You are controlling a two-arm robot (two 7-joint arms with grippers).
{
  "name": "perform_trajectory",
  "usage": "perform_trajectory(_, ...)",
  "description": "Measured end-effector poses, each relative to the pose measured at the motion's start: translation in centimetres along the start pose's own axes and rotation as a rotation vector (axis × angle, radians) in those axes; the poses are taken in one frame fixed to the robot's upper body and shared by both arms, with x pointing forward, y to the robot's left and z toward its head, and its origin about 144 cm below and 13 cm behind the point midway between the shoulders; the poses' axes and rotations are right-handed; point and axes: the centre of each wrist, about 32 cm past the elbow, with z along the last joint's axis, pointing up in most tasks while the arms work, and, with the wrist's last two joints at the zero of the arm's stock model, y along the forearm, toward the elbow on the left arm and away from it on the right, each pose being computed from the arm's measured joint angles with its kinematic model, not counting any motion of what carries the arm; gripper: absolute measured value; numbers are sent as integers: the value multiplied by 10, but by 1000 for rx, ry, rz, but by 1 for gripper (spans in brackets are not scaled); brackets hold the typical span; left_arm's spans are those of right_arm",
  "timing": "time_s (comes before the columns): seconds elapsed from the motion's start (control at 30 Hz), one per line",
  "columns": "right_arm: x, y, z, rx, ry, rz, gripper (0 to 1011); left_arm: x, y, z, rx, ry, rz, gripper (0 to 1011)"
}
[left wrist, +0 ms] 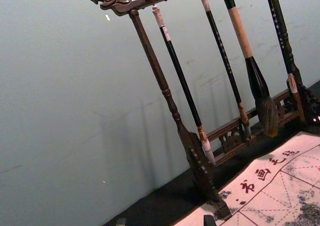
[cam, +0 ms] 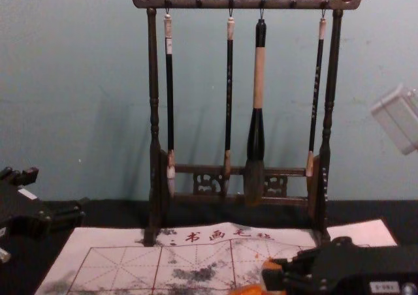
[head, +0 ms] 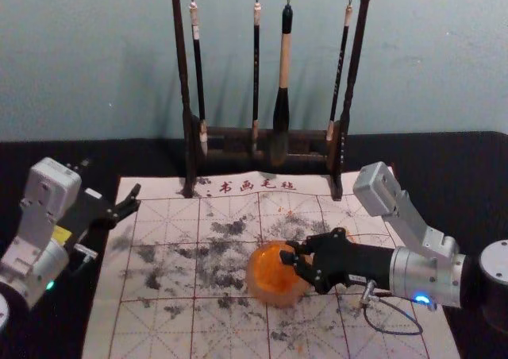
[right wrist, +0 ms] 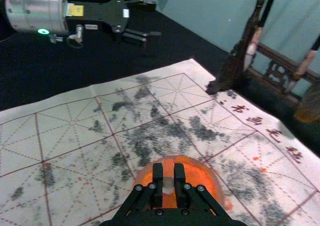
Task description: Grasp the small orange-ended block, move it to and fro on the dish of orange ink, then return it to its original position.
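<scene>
Gripped on both sides by the jaws of the right gripper (head: 289, 255): the block (right wrist: 168, 184), held at the dish (head: 252, 276) of bright orange ink (head: 275, 278), with too little in sight to tell whether touching the ink or just over it. Seen reaching in from the right of the head view, low above the sheet (head: 163, 327). Parted wide and holding nothing, by contrast, in the jaws of the left gripper (head: 136, 198), parked off to the left, near the sheet's far left corner. Spread flat across the dark worktop (head: 444, 156), with a red grid, grey-black smudges and a row of characters (head: 258, 186) along the far edge. Standing upright behind, at the far edge of the sheet, with four brushes (head: 283, 73) hung from the top rail: a dark wooden rack (head: 181, 57), backed by a pale blue-green wall (head: 444, 65).
</scene>
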Motion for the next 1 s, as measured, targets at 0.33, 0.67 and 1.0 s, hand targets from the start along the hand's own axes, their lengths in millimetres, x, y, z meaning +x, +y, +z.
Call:
perform_trajectory(0.33,-4,7,3,11,3,33,92,0,0,0,0,0,0,1001)
perform_trajectory(0.67,-1,9,7,29,3,25,92,0,0,0,0,0,0,1001)
perform_trajectory(1.0,2,-5,12,65,11,-32,92,0,0,0,0,0,0,1001)
